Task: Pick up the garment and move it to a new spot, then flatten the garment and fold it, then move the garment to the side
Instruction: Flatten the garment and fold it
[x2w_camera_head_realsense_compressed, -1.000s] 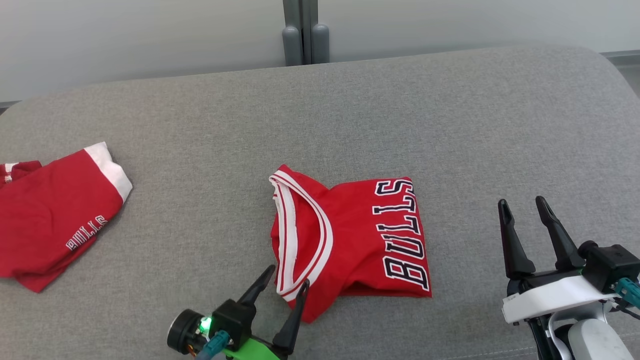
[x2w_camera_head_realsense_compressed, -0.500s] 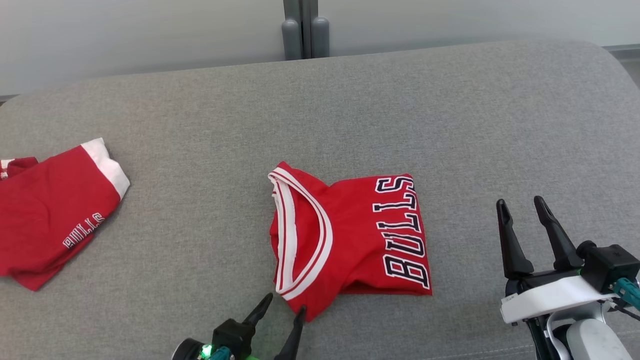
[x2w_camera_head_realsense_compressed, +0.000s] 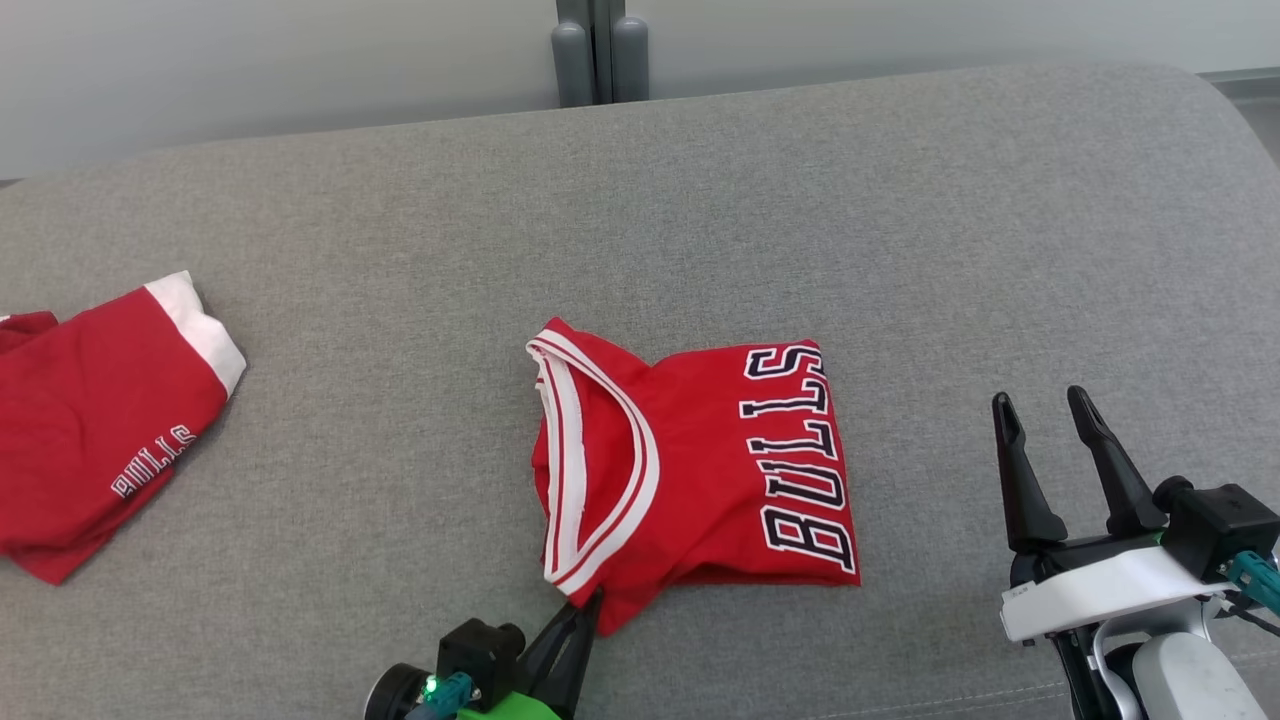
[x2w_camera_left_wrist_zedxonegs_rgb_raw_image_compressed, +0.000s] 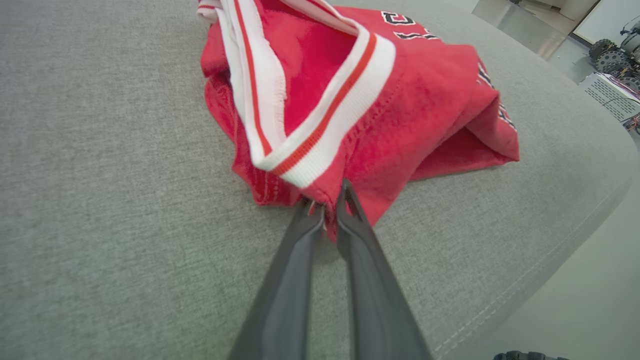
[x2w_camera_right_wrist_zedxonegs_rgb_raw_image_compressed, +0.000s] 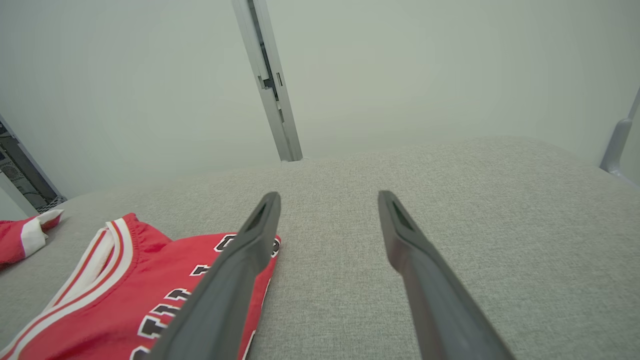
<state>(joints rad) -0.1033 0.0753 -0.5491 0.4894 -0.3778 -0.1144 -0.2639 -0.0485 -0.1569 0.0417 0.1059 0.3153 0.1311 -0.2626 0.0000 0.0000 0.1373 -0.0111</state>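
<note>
The garment (x2w_camera_head_realsense_compressed: 700, 470) is a red jersey with white trim and "BULLS" lettering, folded and lying in the middle of the grey cushion (x2w_camera_head_realsense_compressed: 700, 220). My left gripper (x2w_camera_head_realsense_compressed: 585, 605) is shut on the garment's near corner, just below the white-and-red trim (x2w_camera_left_wrist_zedxonegs_rgb_raw_image_compressed: 320, 145). In the left wrist view the two dark fingers (x2w_camera_left_wrist_zedxonegs_rgb_raw_image_compressed: 350, 235) pinch the red cloth (x2w_camera_left_wrist_zedxonegs_rgb_raw_image_compressed: 425, 100) between their tips. My right gripper (x2w_camera_head_realsense_compressed: 1045, 415) stands open to the right of the garment, above the cushion, with nothing between its fingers (x2w_camera_right_wrist_zedxonegs_rgb_raw_image_compressed: 240, 270).
A second red garment (x2w_camera_head_realsense_compressed: 90, 440) with a white hem lies at the cushion's left edge. A grey post (x2w_camera_head_realsense_compressed: 598, 50) stands behind the cushion against the pale wall. The cushion's front edge (x2w_camera_left_wrist_zedxonegs_rgb_raw_image_compressed: 550, 260) runs close to my left gripper.
My left gripper has drawn back toward the cushion's near edge and shut on the garment's near corner. The right gripper has not moved. The camera has shifted slightly.
</note>
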